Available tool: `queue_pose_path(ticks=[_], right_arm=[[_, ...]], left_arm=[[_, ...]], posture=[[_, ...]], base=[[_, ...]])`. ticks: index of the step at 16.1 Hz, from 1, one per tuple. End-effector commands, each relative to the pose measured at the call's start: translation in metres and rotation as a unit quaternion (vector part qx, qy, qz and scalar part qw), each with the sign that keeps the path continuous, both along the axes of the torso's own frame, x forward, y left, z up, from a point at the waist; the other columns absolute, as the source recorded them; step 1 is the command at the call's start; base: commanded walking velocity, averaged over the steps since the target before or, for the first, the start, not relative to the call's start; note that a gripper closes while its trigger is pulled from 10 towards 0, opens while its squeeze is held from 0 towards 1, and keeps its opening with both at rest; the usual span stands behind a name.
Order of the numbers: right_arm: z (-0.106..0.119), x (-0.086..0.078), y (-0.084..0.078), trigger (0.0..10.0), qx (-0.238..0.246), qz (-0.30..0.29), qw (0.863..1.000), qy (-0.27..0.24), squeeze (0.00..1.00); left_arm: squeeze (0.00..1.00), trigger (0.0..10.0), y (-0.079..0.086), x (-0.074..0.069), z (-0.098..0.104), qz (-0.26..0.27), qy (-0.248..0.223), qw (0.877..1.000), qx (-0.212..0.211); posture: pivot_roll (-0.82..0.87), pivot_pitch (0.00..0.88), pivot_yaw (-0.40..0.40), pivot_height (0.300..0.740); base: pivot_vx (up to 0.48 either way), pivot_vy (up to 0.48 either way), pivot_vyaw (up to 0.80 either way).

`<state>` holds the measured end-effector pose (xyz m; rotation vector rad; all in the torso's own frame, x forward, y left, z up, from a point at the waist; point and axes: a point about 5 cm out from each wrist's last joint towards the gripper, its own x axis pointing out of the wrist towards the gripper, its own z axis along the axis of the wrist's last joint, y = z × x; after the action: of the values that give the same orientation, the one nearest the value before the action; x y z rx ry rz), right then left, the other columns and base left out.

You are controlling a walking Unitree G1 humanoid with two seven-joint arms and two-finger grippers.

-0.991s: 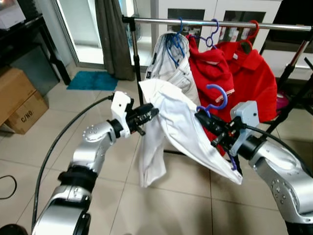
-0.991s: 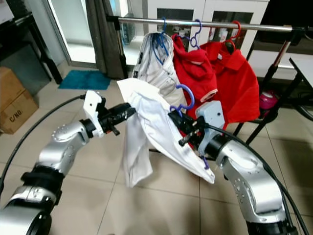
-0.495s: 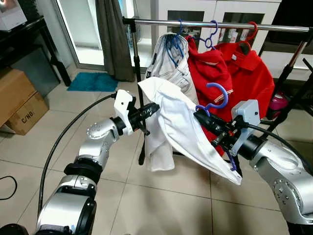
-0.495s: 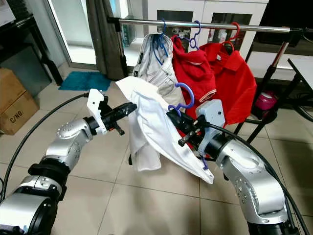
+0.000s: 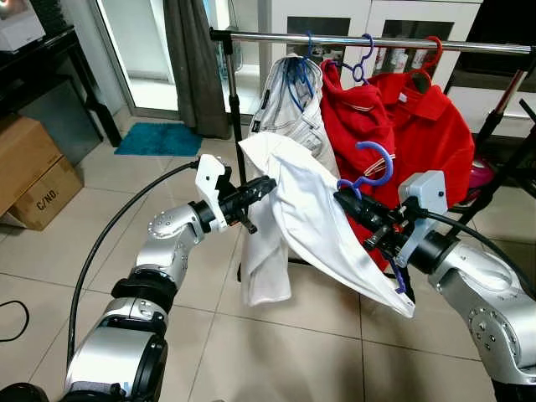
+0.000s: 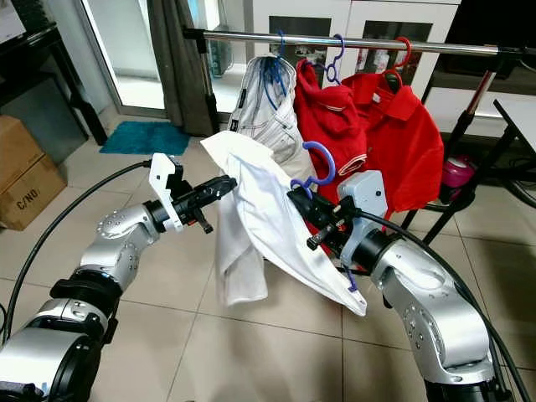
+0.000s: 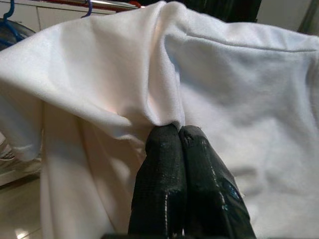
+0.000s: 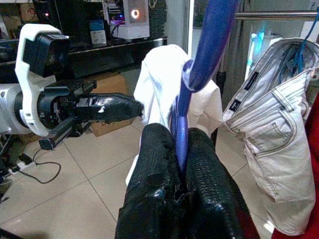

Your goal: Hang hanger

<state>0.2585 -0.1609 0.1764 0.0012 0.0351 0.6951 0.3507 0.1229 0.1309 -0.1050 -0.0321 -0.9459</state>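
At the far left a brown cardboard box (image 5: pixel 33 172) is seen on the tiled floor, well apart from the work. The left gripper (image 5: pixel 261 186) is pressed together on a pinch of the white shirt (image 5: pixel 310 213), at its upper left shoulder; in the left wrist view the two black fingertips (image 7: pixel 172 144) are closed tight on a fold of the cloth. From that hold the shirt is stretched across to the right and downward, its long axis slanting from the left gripper to a low corner under the right arm. The purple plastic hanger (image 5: pixel 368 172) is carried inside this shirt, its hook sticking up just above the right gripper (image 5: pixel 350 203), which is clamped on the hanger's neck. The silver metal clothes rail (image 5: pixel 377 40) lies above and beyond the hook, running left to right. A bare stretch of rail is judged to be open to the left of the hung pale trousers (image 5: pixel 289 105); further right two red polo shirts (image 5: pixel 402 117) are hung on their own hangers. The right arm is the nearer to the hook, so the lift up and forward onto the rail is judged to fall to it.
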Motion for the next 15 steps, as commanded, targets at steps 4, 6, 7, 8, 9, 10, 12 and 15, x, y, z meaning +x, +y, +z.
queue_pose_path(ticks=[4,6,7,8,9,10,12,15], right_arm=[[0.011,-0.005,0.002,10.0,0.013,0.002,1.0,-0.021,0.0],[0.011,-0.006,0.003,10.0,0.009,-0.001,1.0,-0.018,0.0],[0.011,-0.007,0.004,10.0,0.007,-0.004,1.0,-0.014,0.0],[0.011,-0.007,0.004,10.0,0.006,-0.005,1.0,-0.013,0.0],[0.009,-0.007,0.004,10.0,-0.003,-0.013,1.0,-0.005,0.0],[0.008,-0.008,0.004,10.0,-0.016,-0.02,1.0,0.004,0.0],[0.004,-0.014,0.002,10.0,-0.045,-0.021,0.998,0.035,0.0],[-0.014,-0.024,0.005,10.0,-0.06,-0.003,0.996,0.067,0.0]], left_arm=[[0.0,0.0,0.004,0.005,0.013,0.007,-0.018,0.999,-0.026],[0.0,0.0,0.013,0.01,0.025,0.032,-0.027,0.998,-0.052],[0.0,0.0,0.018,0.013,0.033,0.047,-0.033,0.996,-0.074],[0.0,0.0,0.02,0.014,0.036,0.052,-0.035,0.995,-0.082],[0.0,0.0,0.025,0.017,0.049,0.068,-0.046,0.991,-0.103],[0.0,0.0,0.029,0.019,0.058,0.081,-0.053,0.988,-0.119],[0.0,0.0,0.039,0.027,0.082,0.121,-0.063,0.98,-0.142],[0.0,0.0,0.057,0.036,0.09,0.211,-0.048,0.966,-0.142]], posture=[[-0.25,0.007,0.082,0.74],[-0.26,0.001,0.061,0.74],[-0.26,0.0,0.047,0.74],[-0.26,0.0,0.047,0.74],[-0.27,0.0,0.014,0.74],[-0.28,0.002,-0.003,0.74],[-0.28,0.006,-0.036,0.74],[-0.24,0.032,-0.033,0.74]], base=[[0.0,0.0,0.0],[0.0,0.0,0.0],[0.0,0.0,0.0],[0.0,0.0,0.0],[0.0,0.0,0.0],[0.0,0.0,0.0],[0.0,0.0,0.0],[0.0,0.0,0.0]])
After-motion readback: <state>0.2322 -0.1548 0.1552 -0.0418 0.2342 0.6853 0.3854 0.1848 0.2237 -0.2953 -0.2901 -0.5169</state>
